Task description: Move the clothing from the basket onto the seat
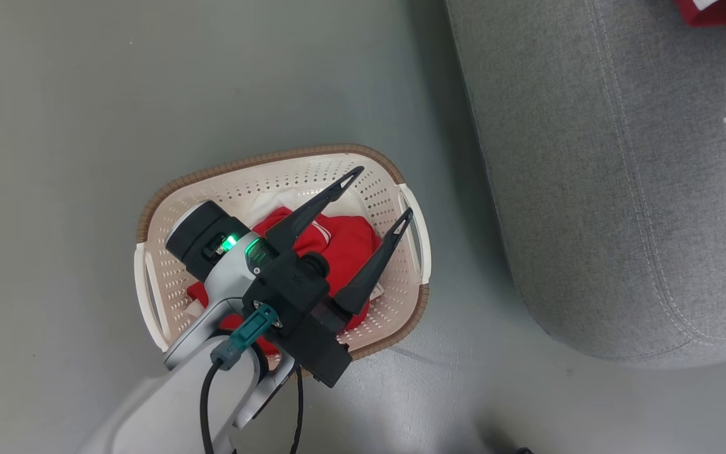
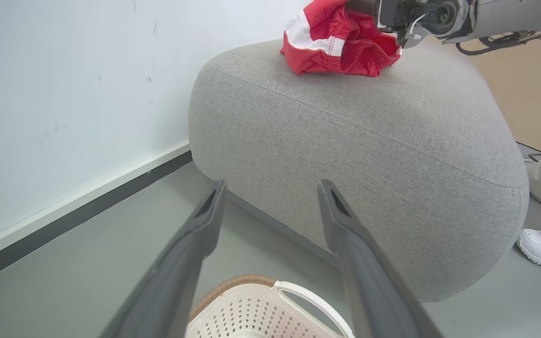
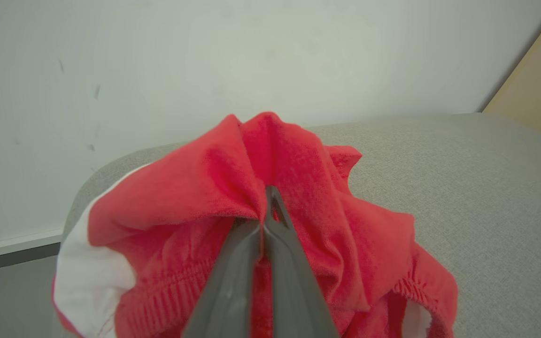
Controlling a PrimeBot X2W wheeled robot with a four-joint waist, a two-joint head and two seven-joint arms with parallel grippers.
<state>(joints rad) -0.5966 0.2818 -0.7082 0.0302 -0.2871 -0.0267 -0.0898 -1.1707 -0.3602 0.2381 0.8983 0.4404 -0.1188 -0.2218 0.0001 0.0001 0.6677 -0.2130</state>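
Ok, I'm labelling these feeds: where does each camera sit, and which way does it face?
Head view: on the head, facing down at the floor, basket, red garment and sofa; left gripper, open, and forearm show.
Left wrist view: on the left wrist, facing the sofa over the basket; own fingers and right arm show.
Right wrist view: on the right wrist, facing the wall; right gripper, shut on the second garment.
Shared: both wrist views show the second garment on the sofa.

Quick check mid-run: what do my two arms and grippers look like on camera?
Left gripper: two long, tapered black fingers on a black block; a green light glows on the wrist, a teal plug feeds a black cable, and the forearm is pale grey. Right gripper: the same dark tapered fingers.
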